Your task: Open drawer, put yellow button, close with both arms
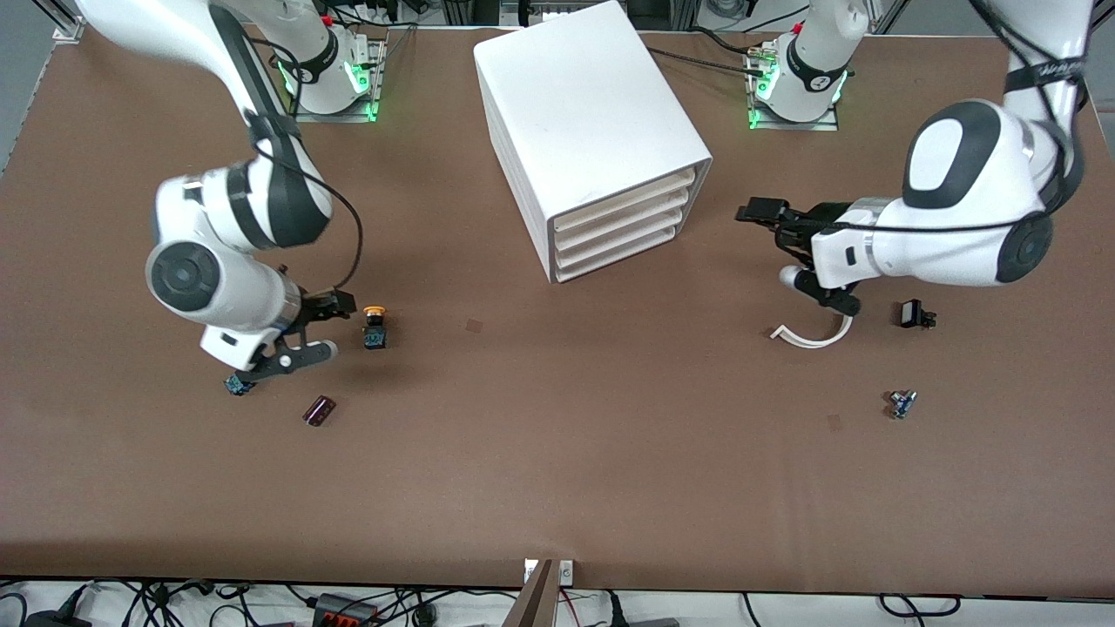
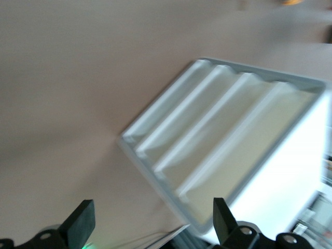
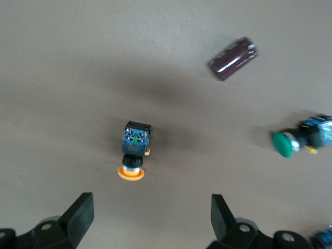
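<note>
**Kid:** What's the biggest thing you have there?

**Helper:** The brown desk (image 1: 557, 453). On it, between the two arm bases, stands a big white cabinet (image 1: 585, 113). Your drawer (image 1: 624, 202) is the top one of four, and it's shut. It looks like thin, light plastic, so it should slide easily. I'd hook it at the front lip and pull straight.

**Kid:** And the arms?

**Helper:** Your left end effector (image 1: 756, 212) hangs beside the cabinet, toward the left arm's end of the desk. Its fingers (image 2: 80, 224) are spread wide and hold nothing. Your right end effector (image 1: 329, 326) is well above the desk, just beside the yellow button (image 1: 375, 326), also spread wide and empty.

**Kid:** Where's the button?

**Helper:** On the desk, toward the right arm's end, nearer the front camera than the cabinet. It's tiny, hard and light. The round cap looks slippery, so pinch the boxy dark body. Don't mix it up with the green button (image 3: 298, 141) or the dark red cylinder (image 1: 319, 410) close by.
</note>
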`<state>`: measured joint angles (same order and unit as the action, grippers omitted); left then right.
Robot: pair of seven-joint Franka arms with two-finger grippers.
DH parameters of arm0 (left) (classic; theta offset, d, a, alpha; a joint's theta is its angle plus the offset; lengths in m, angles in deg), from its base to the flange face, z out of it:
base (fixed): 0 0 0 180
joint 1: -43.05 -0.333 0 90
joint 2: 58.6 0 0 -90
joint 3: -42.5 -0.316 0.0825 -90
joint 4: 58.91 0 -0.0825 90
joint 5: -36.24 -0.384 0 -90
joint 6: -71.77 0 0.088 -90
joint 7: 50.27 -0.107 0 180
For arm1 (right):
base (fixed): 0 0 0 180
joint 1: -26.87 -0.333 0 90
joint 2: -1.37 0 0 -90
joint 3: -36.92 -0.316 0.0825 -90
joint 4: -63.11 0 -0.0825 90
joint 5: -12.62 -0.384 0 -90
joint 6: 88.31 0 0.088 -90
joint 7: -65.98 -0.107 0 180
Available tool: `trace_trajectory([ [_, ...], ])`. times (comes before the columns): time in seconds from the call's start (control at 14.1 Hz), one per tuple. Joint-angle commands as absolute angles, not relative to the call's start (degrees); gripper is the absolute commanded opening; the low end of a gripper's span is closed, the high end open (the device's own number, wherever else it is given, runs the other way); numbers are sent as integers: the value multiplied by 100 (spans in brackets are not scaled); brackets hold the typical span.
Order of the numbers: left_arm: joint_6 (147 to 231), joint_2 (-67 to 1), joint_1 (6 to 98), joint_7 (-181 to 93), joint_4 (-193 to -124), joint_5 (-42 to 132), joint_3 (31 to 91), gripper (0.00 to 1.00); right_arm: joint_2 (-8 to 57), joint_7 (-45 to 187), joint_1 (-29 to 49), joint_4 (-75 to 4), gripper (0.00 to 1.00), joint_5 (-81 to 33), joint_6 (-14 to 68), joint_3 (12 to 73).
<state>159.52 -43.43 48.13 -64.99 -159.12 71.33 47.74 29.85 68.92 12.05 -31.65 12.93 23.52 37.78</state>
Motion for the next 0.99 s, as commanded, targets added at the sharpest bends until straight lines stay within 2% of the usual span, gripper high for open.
trace_trajectory([
  [0.0, 15913, -4068, 4823, -7466, -15989, 7963, 4830, 99, 3291, 6854, 992, -3102, 100, 1052, 2515, 3797],
  [0.28, 16158, -4058, 4921, -8899, -16857, 9149, 4830, 85, 3730, 6678, 964, -3111, 100, 1043, 2779, 3797],
  [0.49, 16273, -4032, 4973, -9614, -17490, 9827, 4830, 78, 3863, 6669, 938, -3111, 100, 1043, 2885, 3806],
  [0.92, 16475, -3997, 5149, -10298, -18124, 10189, 4830, 67, 4109, 6669, 1017, -3128, 100, 1034, 3017, 3806],
])
